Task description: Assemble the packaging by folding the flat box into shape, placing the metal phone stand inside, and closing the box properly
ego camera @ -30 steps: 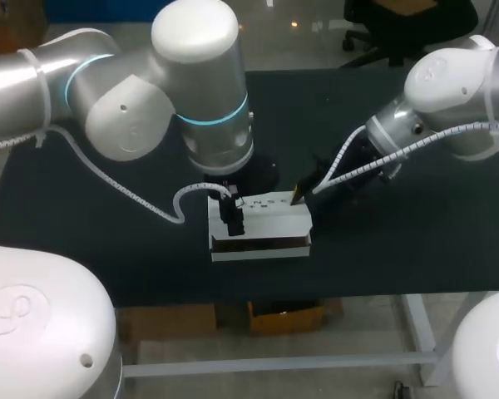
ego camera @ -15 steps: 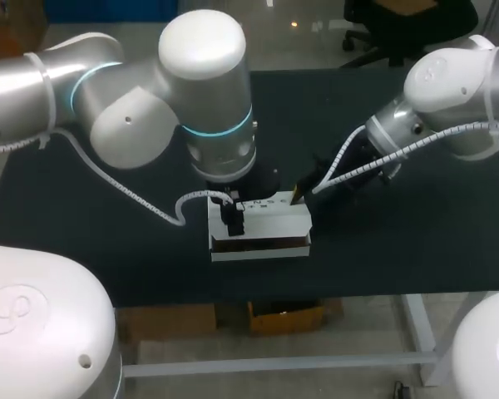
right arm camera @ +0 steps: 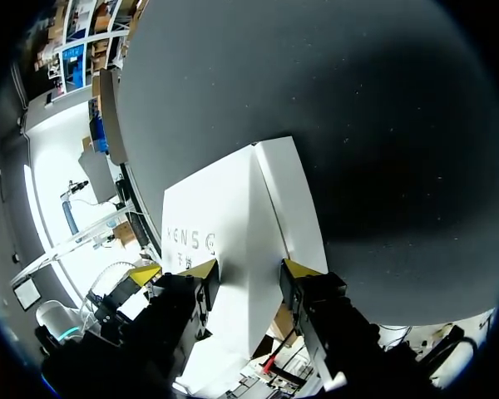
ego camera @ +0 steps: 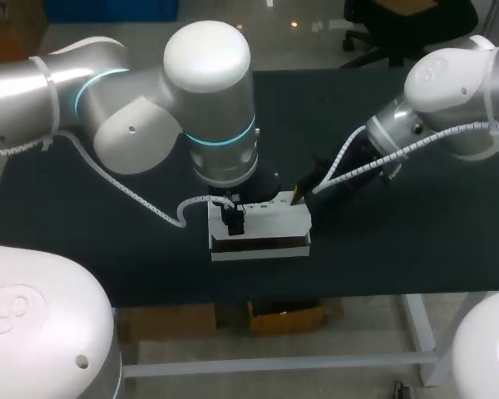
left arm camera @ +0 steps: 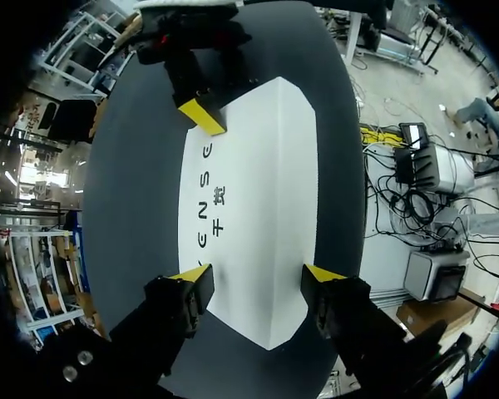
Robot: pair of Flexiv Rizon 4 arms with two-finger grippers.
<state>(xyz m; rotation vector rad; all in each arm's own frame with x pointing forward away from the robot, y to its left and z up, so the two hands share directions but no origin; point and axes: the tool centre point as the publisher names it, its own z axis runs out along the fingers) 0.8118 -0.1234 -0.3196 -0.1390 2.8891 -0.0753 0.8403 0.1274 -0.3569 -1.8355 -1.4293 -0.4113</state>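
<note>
The white cardboard box [ego camera: 266,224] lies on the black table [ego camera: 399,241], its long axis running from our left gripper [left arm camera: 259,276] to our right gripper [right arm camera: 249,269], both partly open over its ends.

Soft overhead glare sits on the left arm [ego camera: 208,58] at the head view's upper left; the black table [ego camera: 399,241] stays dim. The white box [left arm camera: 258,208] glares, perhaps slightly overexposed
</note>
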